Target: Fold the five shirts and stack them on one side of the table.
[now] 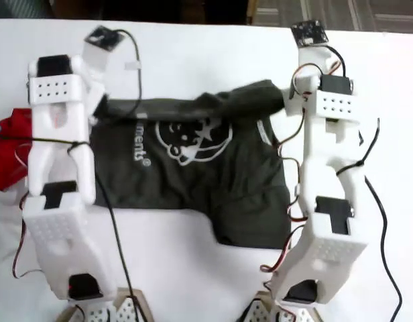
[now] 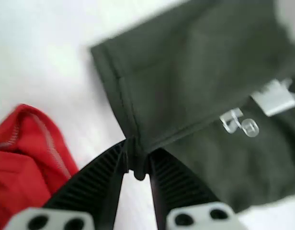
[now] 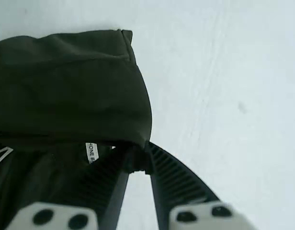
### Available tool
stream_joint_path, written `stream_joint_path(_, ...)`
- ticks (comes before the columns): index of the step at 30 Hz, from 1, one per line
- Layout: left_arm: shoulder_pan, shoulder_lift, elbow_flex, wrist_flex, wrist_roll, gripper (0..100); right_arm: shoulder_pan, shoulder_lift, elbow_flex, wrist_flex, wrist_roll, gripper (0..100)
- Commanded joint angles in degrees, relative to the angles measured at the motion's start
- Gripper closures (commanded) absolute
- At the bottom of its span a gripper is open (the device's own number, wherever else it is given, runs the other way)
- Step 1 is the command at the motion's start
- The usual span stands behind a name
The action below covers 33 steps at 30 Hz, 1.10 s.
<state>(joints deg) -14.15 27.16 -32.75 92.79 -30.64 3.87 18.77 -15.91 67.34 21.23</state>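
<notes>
Two pairs of black ribbed fingers, left arm's fingers (image 2: 96, 177) pinching a hemmed corner of the dark olive cotton shirt with white print (image 1: 193, 168); right arm's fingers (image 3: 172, 175) pinching its folded edge by the neck label; shirt spread on the white desk (image 1: 193, 60) between both arms; crumpled red shirt (image 1: 12, 144) just beside the left arm

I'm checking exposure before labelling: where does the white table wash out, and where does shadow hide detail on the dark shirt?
High view: the table glares near-featureless, yet the dark shirt shows its white print clearly. Left wrist view: seams show by the left gripper. Right wrist view: deep shadow under the fold at the right gripper.
</notes>
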Motion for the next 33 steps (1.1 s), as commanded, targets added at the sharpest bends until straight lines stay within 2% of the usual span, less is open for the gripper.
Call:
stream_joint_path(1,1.5,-1.1,-0.7,5.1,-1.1,97,0.0,-3.4,-2.5,3.7,0.3,98.1)
stream_joint_path(9,0.4,-10.9,0.8,9.3,-1.4,97,-0.3,-11.7,-2.4,14.8,0.4,98.1)
stream_joint_path(13,0.5,-16.4,9.7,8.6,-1.7,97,-0.5,-16.3,0.8,18.9,0.4,98.1)
stream_joint_path(20,-0.8,-23.6,28.9,0.0,-2.9,97,-0.4,-32.5,26.0,13.2,5.2,98.1)
stream_joint_path(25,-0.7,-29.5,40.4,-3.1,-4.7,97,0.2,-47.4,44.7,8.1,8.9,98.1)
stream_joint_path(29,-0.9,-32.3,50.6,-10.5,-5.2,97,0.2,-55.9,52.7,7.8,9.7,98.1)
stream_joint_path(33,-0.9,-32.5,58.0,-17.5,-5.3,97,0.2,-60.9,54.5,8.7,9.7,98.1)
